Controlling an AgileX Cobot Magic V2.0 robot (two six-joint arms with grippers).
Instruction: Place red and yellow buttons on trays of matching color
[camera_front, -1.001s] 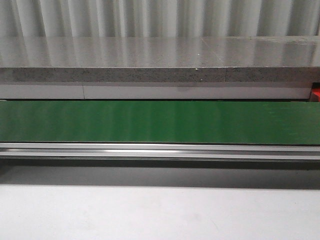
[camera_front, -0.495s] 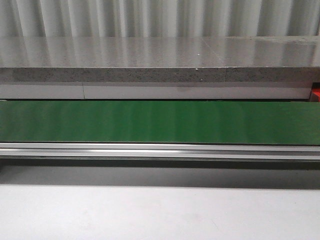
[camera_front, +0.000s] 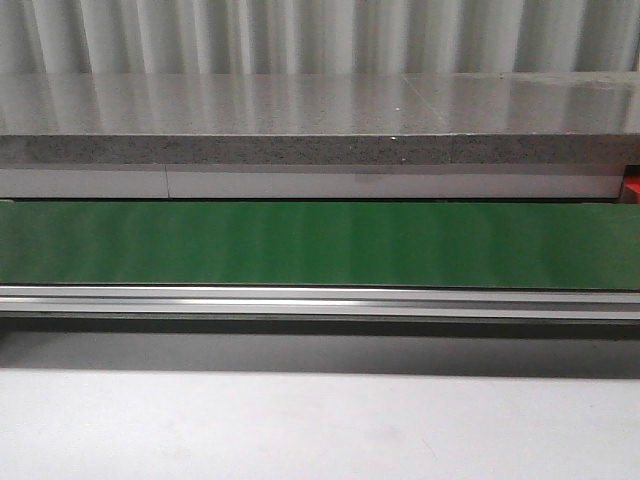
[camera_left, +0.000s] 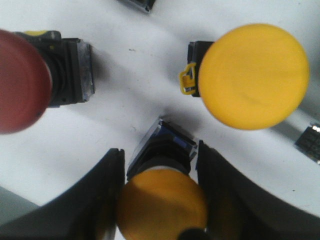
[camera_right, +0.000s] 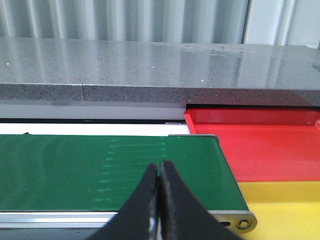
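Note:
In the left wrist view a yellow button (camera_left: 162, 202) with a black base lies on the white surface between the fingers of my left gripper (camera_left: 159, 150). Both fingers touch the sides of its cap, so the gripper is shut on it. Another yellow button (camera_left: 253, 75) and a red button (camera_left: 20, 80) lie on the same surface beyond it. In the right wrist view my right gripper (camera_right: 159, 167) hangs shut and empty over the green belt (camera_right: 100, 170). The red tray (camera_right: 255, 145) and the yellow tray (camera_right: 285, 210) sit past the belt's end. Neither gripper shows in the front view.
The green conveyor belt (camera_front: 320, 245) with its metal rail (camera_front: 320, 300) runs across the front view, below a grey stone counter (camera_front: 320, 120). A red sliver (camera_front: 631, 187) shows at the right edge. Small dark parts (camera_left: 311, 142) lie near the buttons.

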